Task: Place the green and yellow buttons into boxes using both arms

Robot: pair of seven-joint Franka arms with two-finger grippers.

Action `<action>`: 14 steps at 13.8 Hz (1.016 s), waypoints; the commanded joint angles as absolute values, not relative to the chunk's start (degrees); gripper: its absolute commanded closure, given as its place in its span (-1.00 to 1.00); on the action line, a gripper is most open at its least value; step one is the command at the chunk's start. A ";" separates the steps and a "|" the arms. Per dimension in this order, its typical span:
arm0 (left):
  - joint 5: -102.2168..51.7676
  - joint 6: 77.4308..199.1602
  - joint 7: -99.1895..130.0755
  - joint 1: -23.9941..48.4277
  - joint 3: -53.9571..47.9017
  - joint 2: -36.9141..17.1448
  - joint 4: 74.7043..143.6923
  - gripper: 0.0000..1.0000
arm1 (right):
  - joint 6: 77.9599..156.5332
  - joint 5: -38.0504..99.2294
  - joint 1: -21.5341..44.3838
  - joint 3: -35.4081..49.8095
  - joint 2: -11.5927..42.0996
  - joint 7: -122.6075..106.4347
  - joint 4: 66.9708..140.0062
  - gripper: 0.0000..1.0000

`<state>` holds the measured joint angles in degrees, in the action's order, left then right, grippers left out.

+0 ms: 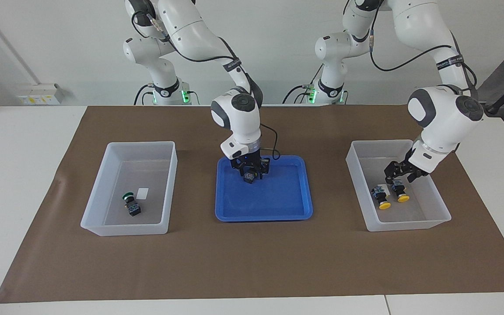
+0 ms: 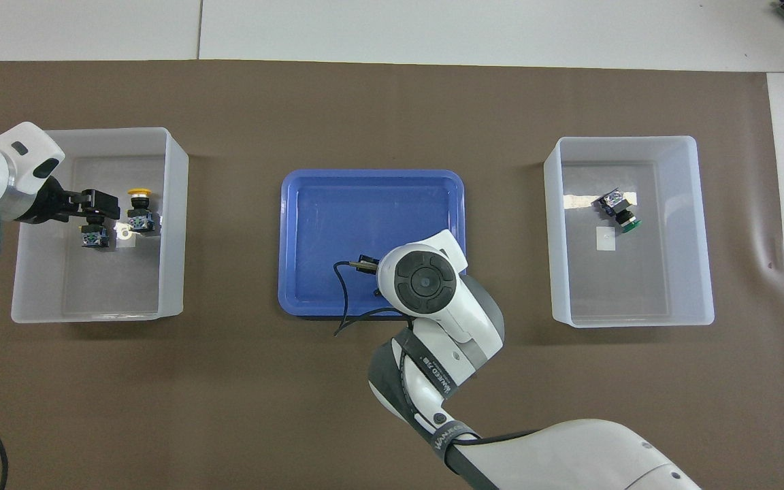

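Observation:
Two yellow buttons (image 1: 382, 197) (image 1: 400, 192) lie side by side in the box (image 1: 357, 179) at the left arm's end. My left gripper (image 1: 400, 178) hangs open just over one of them, inside this box. In the overhead view this gripper (image 2: 98, 209) hides that button's cap (image 2: 94, 235); the other yellow button (image 2: 139, 205) lies beside it. One green button (image 1: 130, 204) (image 2: 618, 211) lies in the box (image 1: 103, 170) (image 2: 699, 224) at the right arm's end. My right gripper (image 1: 250, 174) is low in the blue tray (image 1: 274, 205), open around a black and grey button body (image 1: 248, 177) whose cap is hidden.
The blue tray (image 2: 365, 204) lies between the two boxes on a brown mat (image 1: 252, 262). In the overhead view the right arm's wrist (image 2: 426, 279) covers its gripper. Each box has a small white label (image 2: 606, 239) on its floor.

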<state>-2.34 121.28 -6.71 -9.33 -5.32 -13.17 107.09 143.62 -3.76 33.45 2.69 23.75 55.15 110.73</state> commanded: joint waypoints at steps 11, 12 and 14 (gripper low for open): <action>-2.55 95.20 0.79 -1.58 -5.89 -2.13 95.10 -1.00 | 123.24 -4.83 12.33 2.37 7.74 16.96 107.58 1.00; -2.55 93.36 0.79 -1.58 -5.98 -0.54 95.10 -1.00 | 122.44 -4.75 9.43 2.37 7.47 9.74 107.93 1.00; -2.55 90.36 0.70 -1.67 -6.42 2.27 95.01 -1.00 | 123.13 -4.66 5.29 2.37 7.03 -2.49 110.29 1.00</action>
